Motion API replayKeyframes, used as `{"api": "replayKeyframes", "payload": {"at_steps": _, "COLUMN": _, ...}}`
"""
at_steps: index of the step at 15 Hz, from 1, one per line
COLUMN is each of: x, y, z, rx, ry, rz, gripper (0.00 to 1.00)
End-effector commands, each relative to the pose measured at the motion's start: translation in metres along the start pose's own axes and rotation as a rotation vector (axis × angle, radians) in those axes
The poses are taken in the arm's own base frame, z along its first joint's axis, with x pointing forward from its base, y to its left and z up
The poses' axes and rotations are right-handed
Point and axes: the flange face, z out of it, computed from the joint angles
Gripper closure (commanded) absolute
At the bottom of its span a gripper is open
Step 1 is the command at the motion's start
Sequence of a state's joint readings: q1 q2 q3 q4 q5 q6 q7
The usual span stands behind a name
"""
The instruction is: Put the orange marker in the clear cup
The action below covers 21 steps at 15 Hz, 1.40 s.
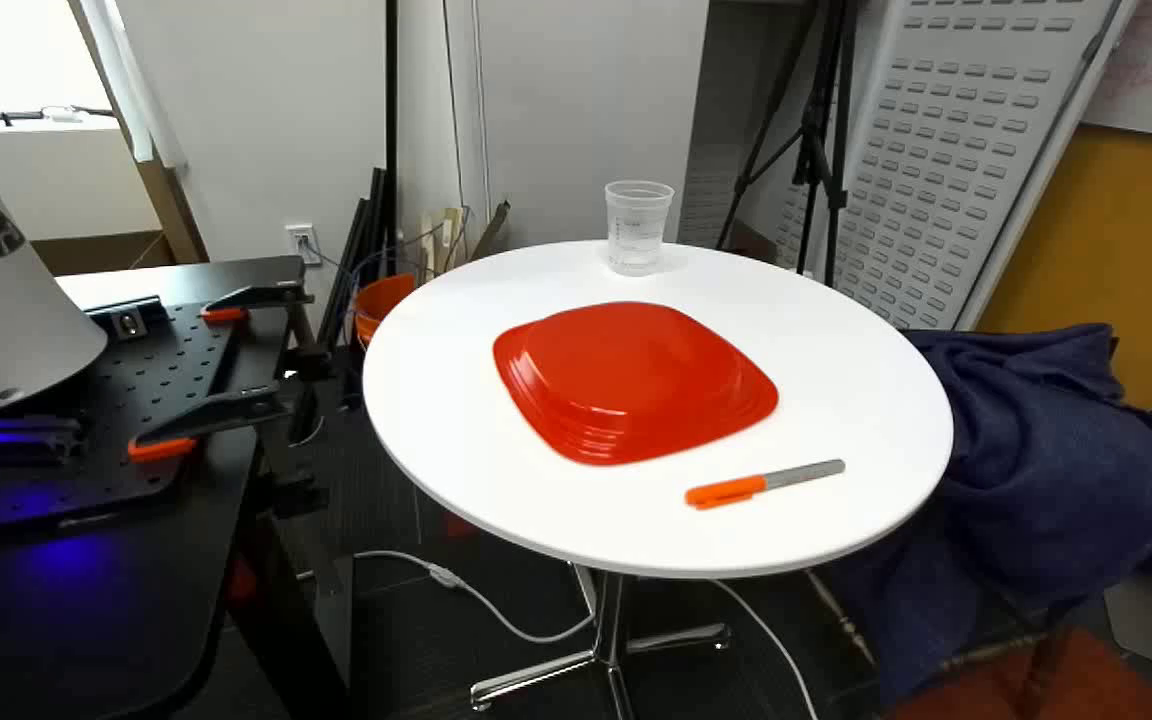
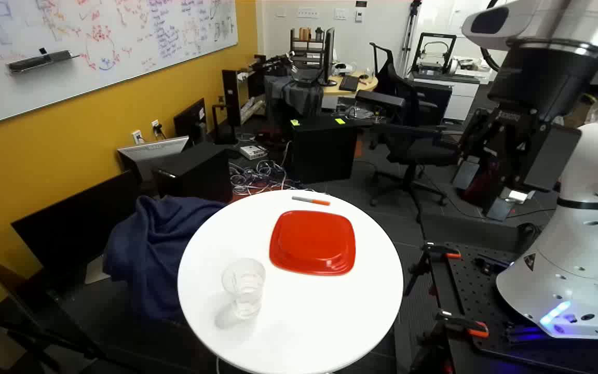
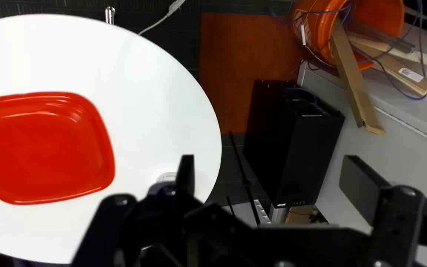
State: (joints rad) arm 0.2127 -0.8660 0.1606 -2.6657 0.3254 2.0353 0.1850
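The gripper has its fingers apart with nothing held, and hangs well away from the bench. The orange marker lies flat on the bench, well below the gripper and outside the wrist view. The likely step is the reach: turn the fingers to straddle the marker's width, lower them near its middle, then close square so it cannot roll. Bare bench parts the marker from the red plate, with the rim near its other side, so land a finger in each strip. The clear cup stands upright, lower than the gripper, partly behind a finger in the wrist view, near the opposite rim; the later carry needs height over the plate
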Motion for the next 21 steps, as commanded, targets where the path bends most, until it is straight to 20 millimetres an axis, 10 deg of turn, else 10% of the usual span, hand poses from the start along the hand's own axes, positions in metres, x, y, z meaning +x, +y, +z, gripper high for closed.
{"api": "replayKeyframes", "payload": {"at_steps": 1, "x": 0.000, "y": 0.000, "z": -0.001, "rx": 0.000, "ry": -0.001, "rz": 0.000, "gripper": 0.00}}
{"api": "replayKeyframes", "payload": {"at_steps": 11, "x": 0.005, "y": 0.011, "z": -0.008, "rx": -0.078, "ry": 0.062, "rz": -0.018, "gripper": 0.00}}
{"api": "replayKeyframes", "payload": {"at_steps": 21, "x": 0.017, "y": 0.091, "z": -0.053, "rx": -0.302, "ry": 0.236, "rz": 0.074, "gripper": 0.00}}
